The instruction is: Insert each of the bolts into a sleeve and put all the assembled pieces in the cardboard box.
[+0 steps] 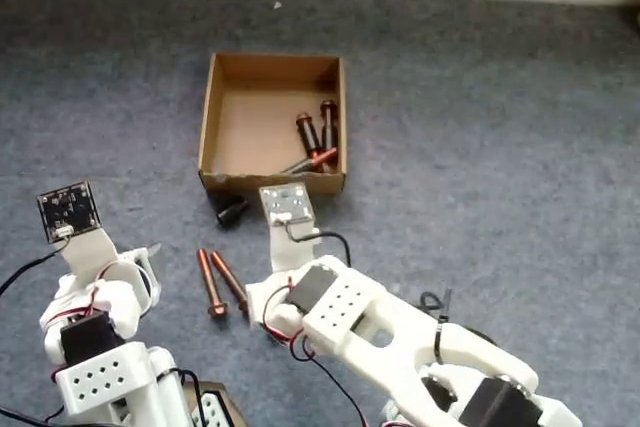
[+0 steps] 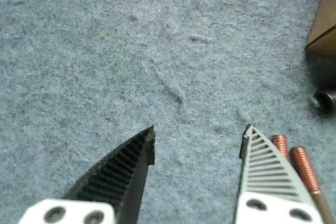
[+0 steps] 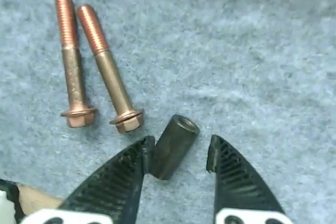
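The right gripper (image 3: pixel 181 140) sits low over the grey carpet (image 1: pixel 520 97), its jaws parted narrowly around the short dark metal sleeve (image 3: pixel 170 156). The sleeve lies on its side and touches one black ribbed finger (image 3: pixel 126 174), while the other finger stands just clear. The grasp looks set up but not yet closed. The sleeve rests well away from the open brown cardboard box (image 1: pixel 208 117) and is probably the next part to be mated. Two long copper-coloured flanged bolts (image 3: pixel 107 69) lie side by side on the carpet near it, without sleeves. The left gripper (image 2: pixel 200 128) hangs just beside their threaded ends with its jaws wide and empty, seemingly placed to take one. Finished dark-sleeved bolts (image 1: pixel 306 133) lie along the box's right wall.
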Tool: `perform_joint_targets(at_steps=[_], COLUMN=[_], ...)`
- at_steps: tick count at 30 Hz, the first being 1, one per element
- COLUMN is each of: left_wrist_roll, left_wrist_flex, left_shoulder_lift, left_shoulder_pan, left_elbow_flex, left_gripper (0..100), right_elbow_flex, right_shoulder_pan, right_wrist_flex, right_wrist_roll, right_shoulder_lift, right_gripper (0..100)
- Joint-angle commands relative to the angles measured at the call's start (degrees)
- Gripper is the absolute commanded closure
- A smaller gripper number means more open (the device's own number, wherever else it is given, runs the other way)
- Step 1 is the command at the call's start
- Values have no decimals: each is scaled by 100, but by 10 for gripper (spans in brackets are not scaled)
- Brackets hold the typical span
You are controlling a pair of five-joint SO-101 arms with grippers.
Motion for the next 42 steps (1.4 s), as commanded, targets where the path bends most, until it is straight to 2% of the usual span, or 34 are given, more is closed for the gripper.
perform_joint_targets(at_steps=[1,8,18,24,31,35,40,42], left_wrist_roll=[-53,-53,-53,-53,-53,-53,-79,-571], left_wrist_flex=[-114,-114,-114,-114,-114,-114,-105,-70], left_shoulder_lift=[-66,-66,-66,-66,-66,-66,-66,-66], left_shoulder_pan=[-66,-66,-66,-66,-66,-48,-22,40], left_elbow_flex=[-22,-13,-13,-4,-4,4,-66,-277], left_gripper=[726,726,726,726,726,726,726,726], right_elbow_flex=[22,664,769,813,831,787,593,470], right_shoulder_pan=[-75,-101,-84,-84,-31,356,1226,1640], right_wrist_flex=[-75,-716,-743,-716,-497,-119,180,180], right_wrist_roll=[-70,-35,-26,290,668,941,1565,1873], right_shoulder_lift=[-207,-207,-207,-207,-215,-286,-295,-295], right_gripper=[842,843,843,844,966,994,994,994])
